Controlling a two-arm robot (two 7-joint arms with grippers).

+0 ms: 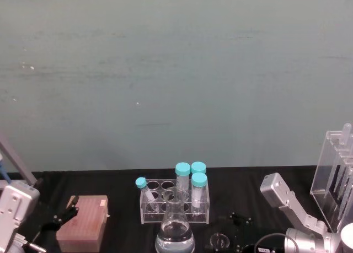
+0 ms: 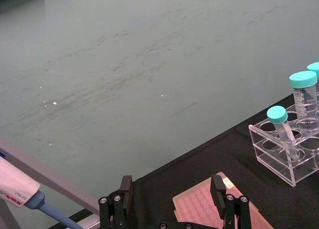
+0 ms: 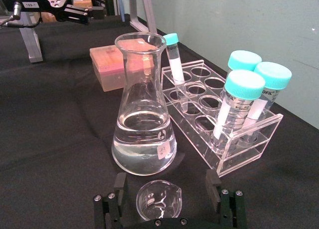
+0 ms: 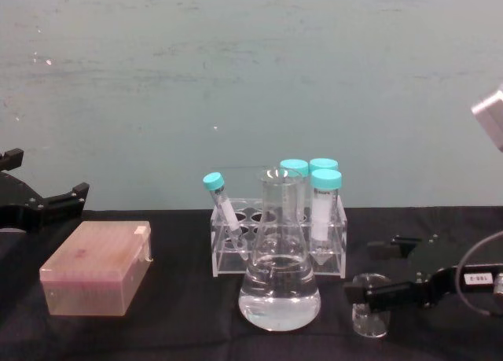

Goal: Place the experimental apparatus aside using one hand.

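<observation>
The right gripper [image 3: 165, 183], fingers spread wide on both sides of the little beaker [image 3: 158, 203] just beside the big flask [image 3: 143, 134], could have bumped and spilled that flask by swinging wide, while the left gripper [image 2: 172, 186] hung, fingers spread, above the pink box [image 2: 199, 210].

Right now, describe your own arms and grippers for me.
The left gripper and right gripper are black, each with two flat straight fingers fastened by small screws. The right wrist carries a small white label and a grey cable. The right arm's links are silver-grey.
</observation>
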